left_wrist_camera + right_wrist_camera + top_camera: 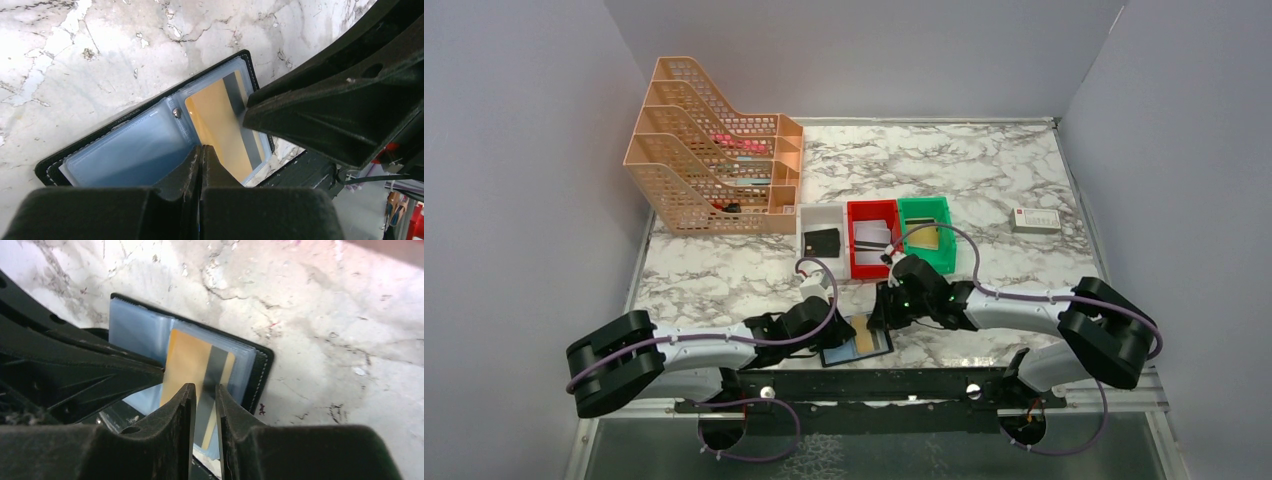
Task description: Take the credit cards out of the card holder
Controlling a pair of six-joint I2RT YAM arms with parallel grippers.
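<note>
The card holder (856, 340) lies open on the marble near the front edge, black with blue-grey clear sleeves (130, 152). A tan-gold credit card (220, 122) with a dark stripe sits in its right-hand sleeve (187, 365). My left gripper (201, 148) is shut, its tips resting on the holder by the fold, with nothing between them. My right gripper (204, 387) hovers over the card's near end with a narrow gap between its jaws. One of its fingertips (246, 112) touches the card's striped edge. Both grippers meet over the holder (869, 318).
White (805, 222), red (855, 262) and green (947, 240) bins stand in a row behind the holder, with a black square piece (821, 241) in the white one. An orange file rack (714, 160) is at back left, a white box (1035, 220) at right.
</note>
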